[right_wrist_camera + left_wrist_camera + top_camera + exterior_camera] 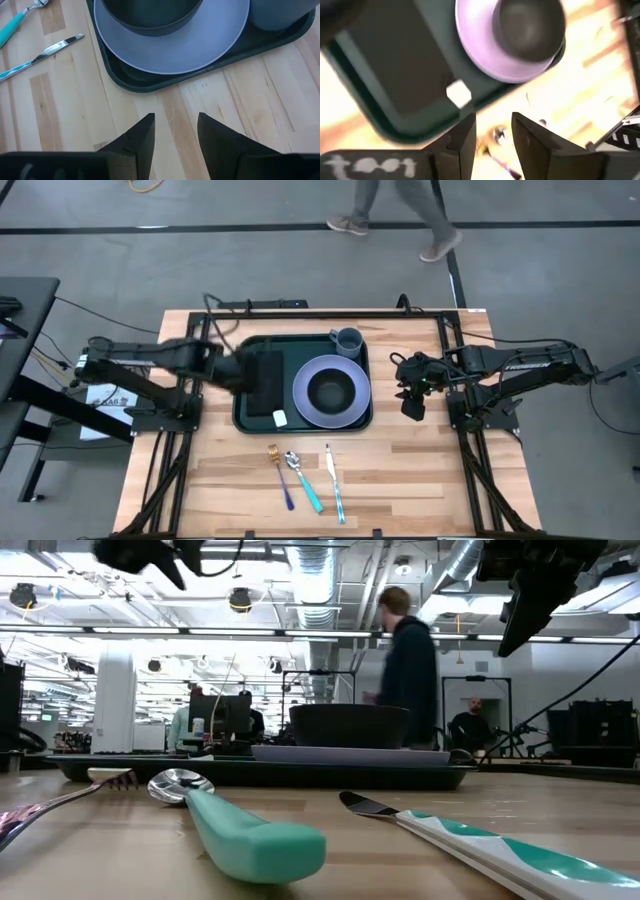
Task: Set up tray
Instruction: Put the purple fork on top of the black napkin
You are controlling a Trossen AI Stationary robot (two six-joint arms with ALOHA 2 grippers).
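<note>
Tray (250, 420) is loaded below the empty, parted left gripper (492, 135); cutlery (305, 477) is left out; right gripper (175, 132) is parted, idle.

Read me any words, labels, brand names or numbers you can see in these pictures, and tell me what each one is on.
White lettering on the right arm, high view: too small to read.
Printed sheet beside the left arm's base, high view: too small to read.
White marks on the left gripper housing, left wrist view: blurred, cannot be read.
Tray, lavender plate, bowl, cup, cutlery: no text visible.
</note>
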